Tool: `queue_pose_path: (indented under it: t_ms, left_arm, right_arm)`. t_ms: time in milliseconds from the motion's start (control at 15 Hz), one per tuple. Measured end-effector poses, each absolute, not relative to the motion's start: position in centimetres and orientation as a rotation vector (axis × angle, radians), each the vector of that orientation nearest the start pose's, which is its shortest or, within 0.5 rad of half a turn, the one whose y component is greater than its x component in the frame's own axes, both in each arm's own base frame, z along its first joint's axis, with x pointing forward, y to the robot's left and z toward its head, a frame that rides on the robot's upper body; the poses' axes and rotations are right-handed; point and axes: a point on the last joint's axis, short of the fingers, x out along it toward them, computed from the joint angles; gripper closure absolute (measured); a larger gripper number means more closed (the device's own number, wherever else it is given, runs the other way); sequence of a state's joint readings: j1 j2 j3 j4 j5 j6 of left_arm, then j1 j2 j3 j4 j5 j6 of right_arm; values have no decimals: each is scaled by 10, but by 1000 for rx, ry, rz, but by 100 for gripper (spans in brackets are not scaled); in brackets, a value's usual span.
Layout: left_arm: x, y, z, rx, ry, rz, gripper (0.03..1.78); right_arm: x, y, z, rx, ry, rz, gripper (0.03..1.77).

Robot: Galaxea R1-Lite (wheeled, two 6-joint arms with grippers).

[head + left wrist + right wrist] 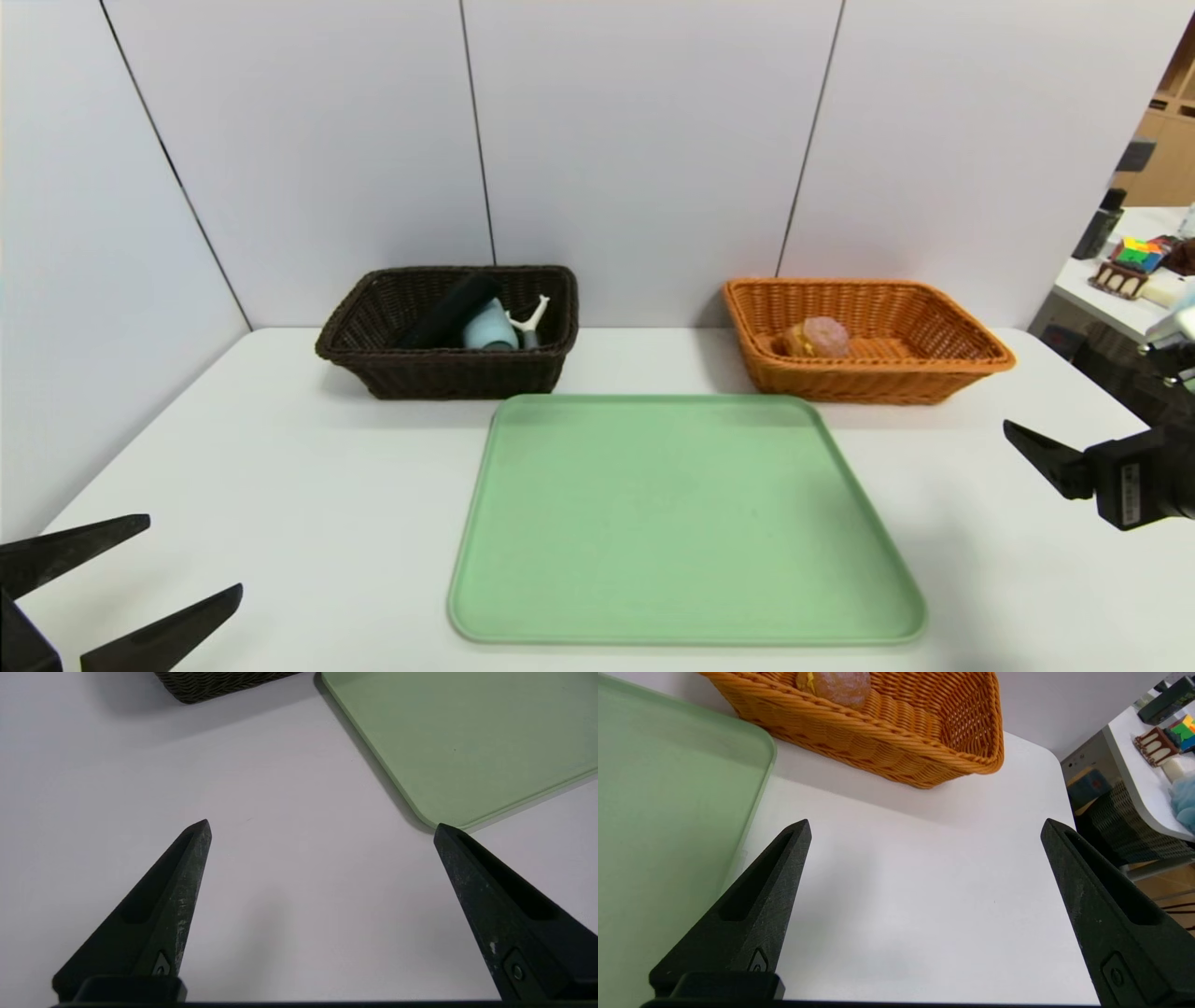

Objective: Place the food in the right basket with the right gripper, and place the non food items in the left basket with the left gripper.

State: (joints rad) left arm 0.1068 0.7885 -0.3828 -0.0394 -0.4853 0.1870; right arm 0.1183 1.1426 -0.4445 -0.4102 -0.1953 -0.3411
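Black left hand (191,553) and right hand (924,826) hover spread above table (308,485)

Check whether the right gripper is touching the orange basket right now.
Apart. The right wrist view shows the right gripper open, with bare white table between its fingertips and the orange basket.

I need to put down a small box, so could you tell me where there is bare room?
The green tray is bare, as is the table on either side of it. The dark basket is crowded; the orange basket has room beside the bun.
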Motion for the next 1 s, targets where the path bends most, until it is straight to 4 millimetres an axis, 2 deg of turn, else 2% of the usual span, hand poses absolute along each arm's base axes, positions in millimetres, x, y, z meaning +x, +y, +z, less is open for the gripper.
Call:
queue_pose_path:
  t_ms: [467,733,1000]
  left_arm:
    - [44,-4,161,72,254,-363,12]
    - [30,-9,158,64,199,-477,12]
    - [21,-12,155,51,176,-584,12]
  right_arm:
    - [119,4,184,-374,244,-80,11]
    - [102,3,181,-370,208,-72,11]
    - [96,3,177,-370,203,-70,11]
